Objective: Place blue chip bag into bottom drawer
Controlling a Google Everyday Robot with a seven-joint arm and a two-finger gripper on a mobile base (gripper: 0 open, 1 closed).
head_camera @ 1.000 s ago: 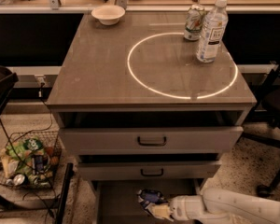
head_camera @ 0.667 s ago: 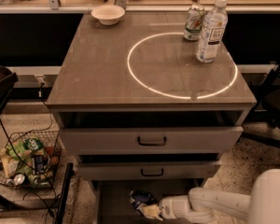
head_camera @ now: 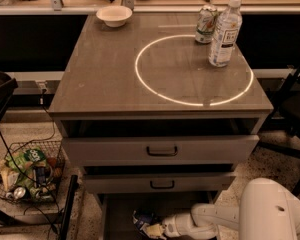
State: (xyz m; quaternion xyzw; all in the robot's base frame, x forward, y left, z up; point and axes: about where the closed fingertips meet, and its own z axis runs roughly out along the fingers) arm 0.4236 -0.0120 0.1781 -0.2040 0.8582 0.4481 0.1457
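Observation:
The blue chip bag [head_camera: 144,219] is a small crumpled dark-blue foil bag low in the camera view, over the floor of the open bottom drawer [head_camera: 121,215]. My gripper [head_camera: 152,229] reaches in from the right on a white arm and is opening at the bag's lower right edge. The bag sits at the drawer's middle, near the bottom edge of the view. The drawer's front part is cut off by the frame.
Two grey drawer fronts with black handles [head_camera: 162,151] hang above the bottom drawer. On the cabinet top stand a white bowl [head_camera: 114,15], a can [head_camera: 206,24] and a water bottle [head_camera: 225,32]. A wire basket with green packets [head_camera: 26,176] sits on the floor at left.
My arm has pushed further left across the bottom drawer, carrying the blue bag with it. More of the white arm now fills the lower right.

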